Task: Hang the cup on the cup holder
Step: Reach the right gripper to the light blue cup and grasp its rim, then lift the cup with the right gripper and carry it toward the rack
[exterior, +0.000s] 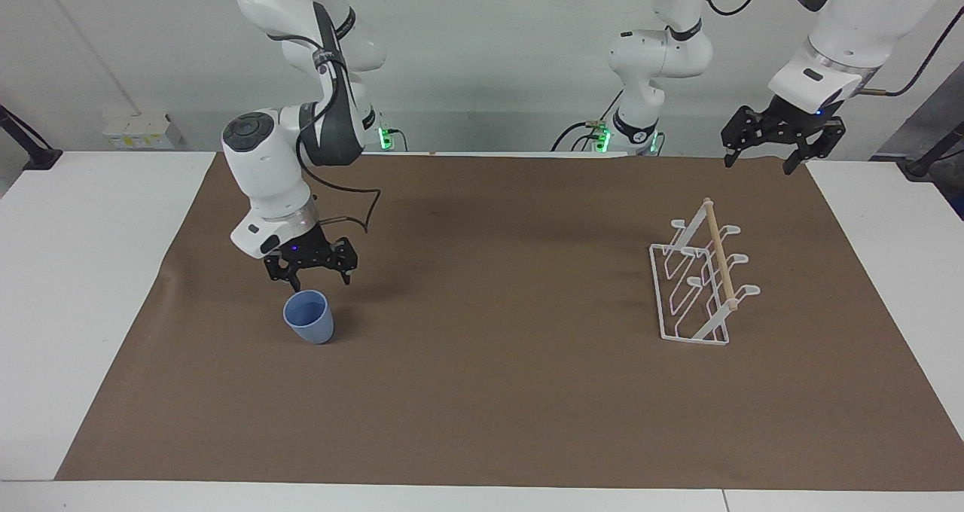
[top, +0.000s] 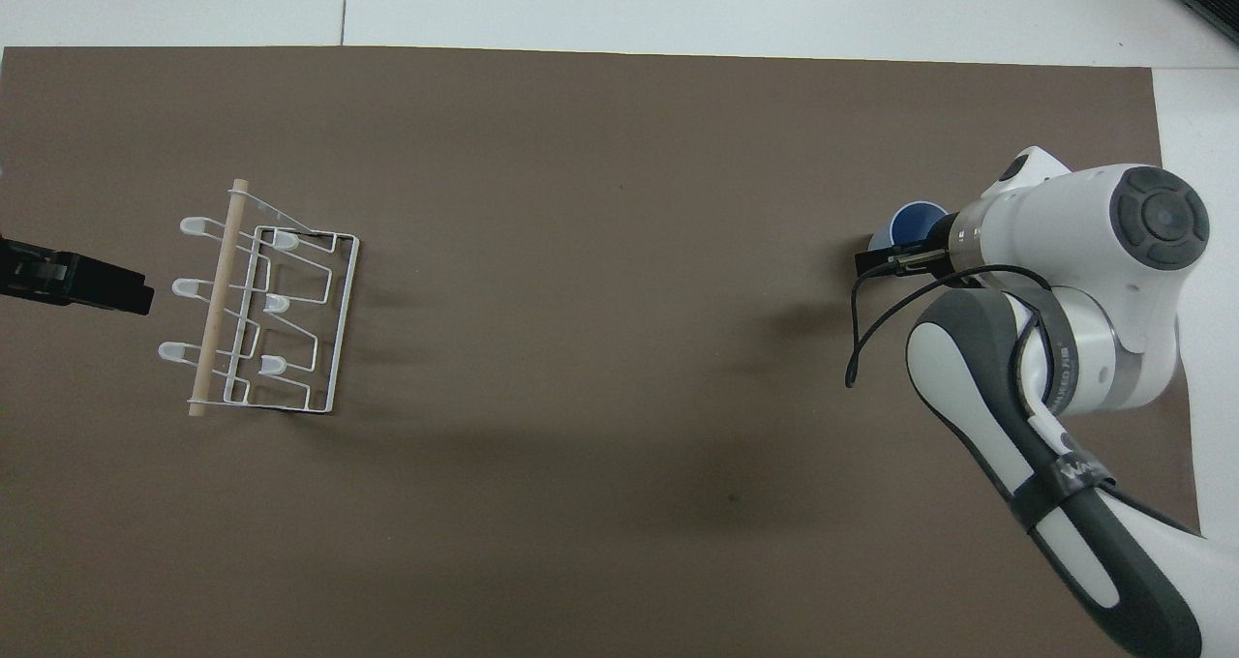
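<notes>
The light-blue cup (exterior: 309, 318) stands upright, mouth up, on the brown mat toward the right arm's end. My right gripper (exterior: 320, 281) is open and hangs just above the cup's rim, a little toward the robots, not touching it. In the overhead view the right arm covers part of the cup (top: 917, 222); only a dark edge of the right gripper (top: 874, 262) shows. The white wire cup holder (exterior: 697, 286) with its wooden rod stands toward the left arm's end and also shows in the overhead view (top: 290, 319). My left gripper (exterior: 757, 166) is open and empty, and the left arm waits, raised over the mat.
A brown mat (exterior: 497, 391) covers most of the white table (exterior: 83, 286). The right arm's black cable (top: 857, 339) loops over the mat beside the cup. The left gripper's tip (top: 106, 288) shows beside the cup holder in the overhead view.
</notes>
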`<state>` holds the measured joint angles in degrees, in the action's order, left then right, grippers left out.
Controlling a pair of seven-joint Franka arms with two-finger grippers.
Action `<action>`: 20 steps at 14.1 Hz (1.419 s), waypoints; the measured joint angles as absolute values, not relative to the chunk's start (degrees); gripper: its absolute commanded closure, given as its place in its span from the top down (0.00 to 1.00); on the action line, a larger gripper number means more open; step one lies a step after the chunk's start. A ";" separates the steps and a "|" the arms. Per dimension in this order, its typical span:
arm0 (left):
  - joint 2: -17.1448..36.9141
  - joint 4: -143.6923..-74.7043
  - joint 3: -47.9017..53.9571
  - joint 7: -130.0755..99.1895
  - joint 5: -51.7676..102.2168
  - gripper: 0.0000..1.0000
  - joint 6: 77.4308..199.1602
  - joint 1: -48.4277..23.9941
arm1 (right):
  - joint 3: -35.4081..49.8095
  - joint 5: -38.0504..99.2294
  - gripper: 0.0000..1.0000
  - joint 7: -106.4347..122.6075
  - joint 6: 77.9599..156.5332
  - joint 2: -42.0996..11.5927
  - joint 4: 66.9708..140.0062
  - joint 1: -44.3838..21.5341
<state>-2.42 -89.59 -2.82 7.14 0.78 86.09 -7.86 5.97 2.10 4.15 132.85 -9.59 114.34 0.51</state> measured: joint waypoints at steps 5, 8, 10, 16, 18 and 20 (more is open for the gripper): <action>-2.42 -89.71 -2.78 7.14 0.79 1.00 86.12 -7.86 | 5.90 2.11 1.00 4.14 136.44 -11.65 115.41 0.31; -2.42 -89.72 -2.78 7.14 0.79 1.00 86.13 -7.86 | 5.82 2.12 1.00 4.14 140.59 -13.39 117.53 0.32; -2.42 -89.73 -2.78 7.14 0.79 1.00 86.13 -7.86 | 5.66 2.12 0.90 4.14 140.78 -13.75 117.63 0.40; -2.42 -89.77 -2.77 7.14 0.81 1.00 86.14 -7.86 | 5.35 2.11 0.00 4.14 140.81 -12.69 117.19 0.85; -2.42 -89.77 -2.77 7.14 0.81 1.00 86.15 -7.86 | 5.48 2.12 0.00 4.14 140.81 -12.92 117.34 0.88; -2.43 -89.77 -2.77 7.14 0.81 1.00 86.17 -7.86 | 5.43 2.12 0.00 4.14 140.82 -12.95 117.12 0.93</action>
